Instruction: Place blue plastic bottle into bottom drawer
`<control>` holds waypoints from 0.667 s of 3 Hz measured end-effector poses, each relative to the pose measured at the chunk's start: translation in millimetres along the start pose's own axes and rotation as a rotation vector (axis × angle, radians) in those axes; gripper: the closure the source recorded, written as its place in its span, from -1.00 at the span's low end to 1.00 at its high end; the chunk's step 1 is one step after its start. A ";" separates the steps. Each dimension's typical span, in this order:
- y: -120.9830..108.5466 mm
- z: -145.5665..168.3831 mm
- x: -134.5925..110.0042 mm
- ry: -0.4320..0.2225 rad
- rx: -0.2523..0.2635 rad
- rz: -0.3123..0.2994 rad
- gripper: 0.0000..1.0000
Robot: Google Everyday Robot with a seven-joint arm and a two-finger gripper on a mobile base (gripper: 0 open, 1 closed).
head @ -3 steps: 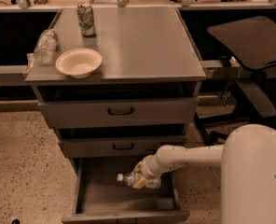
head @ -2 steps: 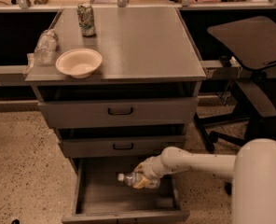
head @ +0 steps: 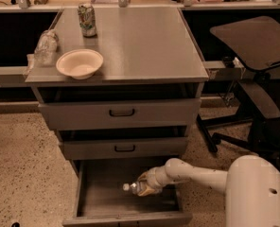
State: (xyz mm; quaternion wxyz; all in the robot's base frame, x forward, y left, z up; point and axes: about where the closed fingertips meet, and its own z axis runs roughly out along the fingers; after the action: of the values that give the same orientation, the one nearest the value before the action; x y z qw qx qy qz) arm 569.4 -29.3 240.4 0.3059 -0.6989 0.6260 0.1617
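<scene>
The bottom drawer (head: 97,200) of the grey cabinet stands pulled open, its plain grey floor showing. My gripper (head: 146,185) reaches into it from the right on a white arm (head: 196,174). It is opening around the blue plastic bottle (head: 134,187), which lies sideways with its white cap pointing left, low over the drawer floor near the middle right. I cannot tell whether the bottle touches the floor.
On the cabinet top (head: 140,41) stand a green-patterned can (head: 87,20), a cream bowl (head: 79,63) and a wrinkly clear plastic bag (head: 45,46). The two upper drawers (head: 121,113) are shut. A black office chair (head: 253,79) stands at the right. My white base (head: 258,193) fills the lower right.
The arm has reached further into the drawer and the bottle has sunk a little lower towards the drawer floor. The cabinet top is unchanged.
</scene>
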 end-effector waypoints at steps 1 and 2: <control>2.0 4.3 4.5 0.003 0.000 0.003 0.01; 2.0 4.3 4.5 0.003 0.000 0.003 -0.46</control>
State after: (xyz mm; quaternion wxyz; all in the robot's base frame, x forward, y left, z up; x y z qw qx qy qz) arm 568.9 -30.2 234.0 0.3046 -0.6983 0.6274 0.1610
